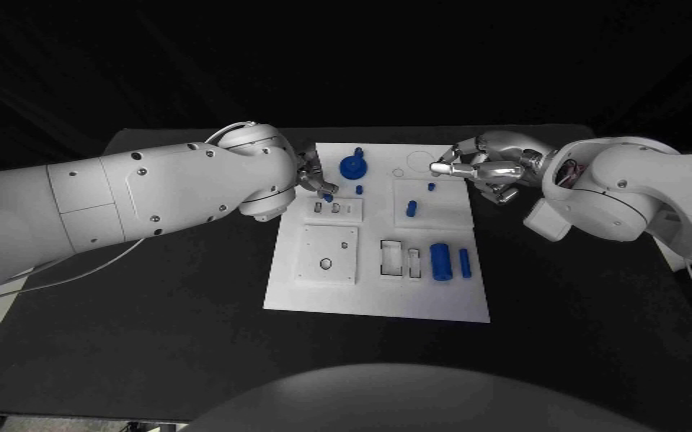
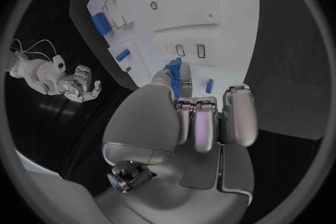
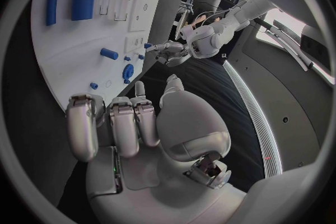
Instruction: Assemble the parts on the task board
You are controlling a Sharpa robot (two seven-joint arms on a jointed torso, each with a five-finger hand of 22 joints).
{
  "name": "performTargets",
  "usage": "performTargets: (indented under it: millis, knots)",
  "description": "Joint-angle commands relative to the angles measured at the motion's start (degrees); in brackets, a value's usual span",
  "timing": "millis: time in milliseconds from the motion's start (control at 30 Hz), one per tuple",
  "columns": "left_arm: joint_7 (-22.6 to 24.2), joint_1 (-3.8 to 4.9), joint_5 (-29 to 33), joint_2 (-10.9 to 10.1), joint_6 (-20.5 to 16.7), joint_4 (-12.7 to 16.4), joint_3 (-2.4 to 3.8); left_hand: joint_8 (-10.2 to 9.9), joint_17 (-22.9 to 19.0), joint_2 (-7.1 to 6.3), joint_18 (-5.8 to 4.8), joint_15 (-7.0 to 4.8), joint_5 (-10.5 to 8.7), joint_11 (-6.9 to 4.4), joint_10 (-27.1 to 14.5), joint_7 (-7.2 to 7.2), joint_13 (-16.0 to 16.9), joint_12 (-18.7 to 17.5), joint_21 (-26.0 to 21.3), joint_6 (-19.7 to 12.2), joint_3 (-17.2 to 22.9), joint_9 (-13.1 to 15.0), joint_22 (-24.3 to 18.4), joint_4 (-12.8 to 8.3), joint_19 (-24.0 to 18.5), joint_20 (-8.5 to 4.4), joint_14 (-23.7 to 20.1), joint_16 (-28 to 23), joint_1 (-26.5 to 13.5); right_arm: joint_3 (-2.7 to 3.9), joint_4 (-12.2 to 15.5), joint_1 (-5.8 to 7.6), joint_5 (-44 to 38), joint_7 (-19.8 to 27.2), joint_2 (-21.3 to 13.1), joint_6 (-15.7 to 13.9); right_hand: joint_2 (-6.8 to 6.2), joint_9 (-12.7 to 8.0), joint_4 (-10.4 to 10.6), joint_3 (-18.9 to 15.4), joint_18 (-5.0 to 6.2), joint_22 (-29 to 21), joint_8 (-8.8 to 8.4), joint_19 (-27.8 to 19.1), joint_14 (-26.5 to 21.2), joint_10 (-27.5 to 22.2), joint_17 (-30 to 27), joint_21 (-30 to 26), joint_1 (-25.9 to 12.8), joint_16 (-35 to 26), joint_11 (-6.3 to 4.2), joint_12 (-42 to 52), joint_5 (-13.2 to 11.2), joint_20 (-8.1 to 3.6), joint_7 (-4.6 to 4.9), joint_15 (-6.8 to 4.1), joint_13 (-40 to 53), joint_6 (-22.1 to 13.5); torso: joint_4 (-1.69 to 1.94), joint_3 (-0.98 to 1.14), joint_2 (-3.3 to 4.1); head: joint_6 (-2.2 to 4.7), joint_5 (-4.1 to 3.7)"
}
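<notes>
**Two robot hands at the far end of a white board carrying blue parts**

The white task board lies in the middle of the black desk, its long side running away from the robot. Six blue parts can be counted on it in the head view. Two cylinders stand side by side near the board's right edge: a thick one and a thin one just beside it. One round knob-like piece sits at the far end. One short peg lies near the middle, and two very small pieces lie beyond it. Two clear rectangular frames rest just left of the thick cylinder. One raised white square plate occupies the near left part of the board.

The left robot hand reaches over the board's far left edge. In the left wrist view its fingers are curled, and its fingertips are closed on a small blue part.

The right robot hand hovers at the board's far right corner. Its fingers are partly curled yet apart, and it holds nothing.
</notes>
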Motion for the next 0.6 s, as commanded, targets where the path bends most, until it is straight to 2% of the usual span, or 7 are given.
performTargets:
  millis: [33, 167, 600]
  knots:
    - [-1.5, -0.10, -1.5, 0.3, -0.3, -0.2, -0.14, -0.5, 15.1, -0.87, -0.90, -0.36, -1.65, -0.55, 6.4, -0.47, 15.1, -0.1, -0.4, 0.0, 1.7, 0.4, 0.1, -0.1, 0.2, -0.31, 5.9, 0.1, -0.2, -0.01, -0.1, -0.11, -1.4, 1.1, 0.1, 0.1, 0.02, 0.1, -0.4, 0.0, 0.61, 12.0, 0.24, -0.6, 5.7, 6.0, 15.1, -0.1, 0.7, 0.2, -0.52, -0.2, 0.2, -0.01, 0.18, 0.03, 14.9, 0.1, -0.04, 0.03, 0.03, 0.00, 0.08]
    - [-1.2, -0.37, -1.6, 0.6, -0.2, -0.5, -0.26, -0.8, 15.1, -1.41, -0.90, -0.33, -2.64, -0.54, 6.4, -0.44, 15.1, -0.1, -0.5, 0.1, 3.4, 0.7, 0.2, -0.1, 0.2, -0.29, 5.9, 0.1, -0.6, -0.01, -0.1, -0.15, -1.5, 1.2, 0.1, 0.1, 0.02, 0.1, -0.4, 0.0, 0.61, 12.0, 0.24, -0.6, 5.7, 6.0, 15.1, -0.1, 0.7, 0.2, -0.52, -0.2, 0.2, -0.01, 0.18, 0.03, 14.9, 0.1, -0.03, 0.03, 0.03, 0.00, 0.08]
    - [-0.6, -1.07, -1.6, 1.5, -0.3, -1.2, -0.31, -1.0, 15.1, -1.97, -0.89, -0.31, -2.96, -0.52, 6.4, -0.42, 15.1, -0.1, -0.6, 0.2, 5.0, 1.1, 0.2, -0.1, 0.2, -0.27, 5.9, 0.1, -1.1, -0.01, 0.0, -0.17, -1.6, 1.2, 0.1, 0.0, 0.03, 0.1, -0.4, 0.1, 0.62, 12.0, 0.24, -0.6, 5.7, 6.0, 15.1, -0.2, 0.9, 0.2, -0.51, -0.2, 0.2, -0.01, 0.19, 0.04, 14.9, 0.0, -0.07, 0.06, 0.03, 0.00, 0.05]
